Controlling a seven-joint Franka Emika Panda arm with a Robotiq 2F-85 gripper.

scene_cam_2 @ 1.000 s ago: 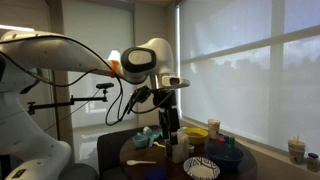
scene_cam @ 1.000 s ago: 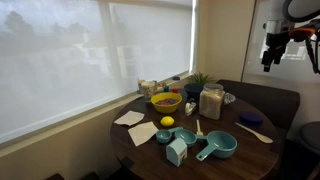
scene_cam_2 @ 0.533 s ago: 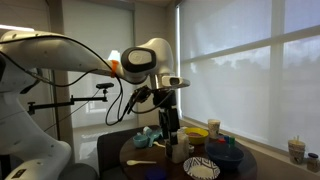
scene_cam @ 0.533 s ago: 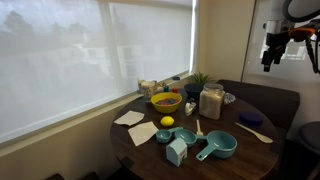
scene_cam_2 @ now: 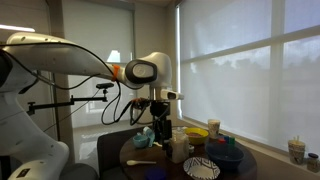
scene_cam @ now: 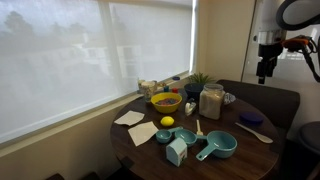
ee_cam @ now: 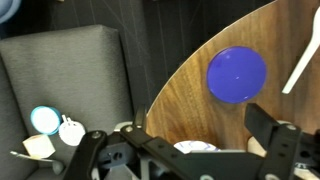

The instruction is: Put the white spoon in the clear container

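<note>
- The round dark wooden worktop (scene_cam: 250, 158) is seen loaded with kitchenware beside a blinded window.
- The arm (scene_cam_2: 60, 50) is held high, roughly over the rim of the worktop. In the wrist view the jaws are spread wide, with nothing between them.
- The clear container (scene_cam: 211, 101) stands upright near the yellow bowl (scene_cam: 166, 101), well below the jaws.
- The white spoon (scene_cam: 255, 133) lies flat on the worktop, apart from the clear container. It is also caught at the right edge of the wrist view.
- A blue disc (ee_cam: 237, 74) lies near the spoon.
</note>
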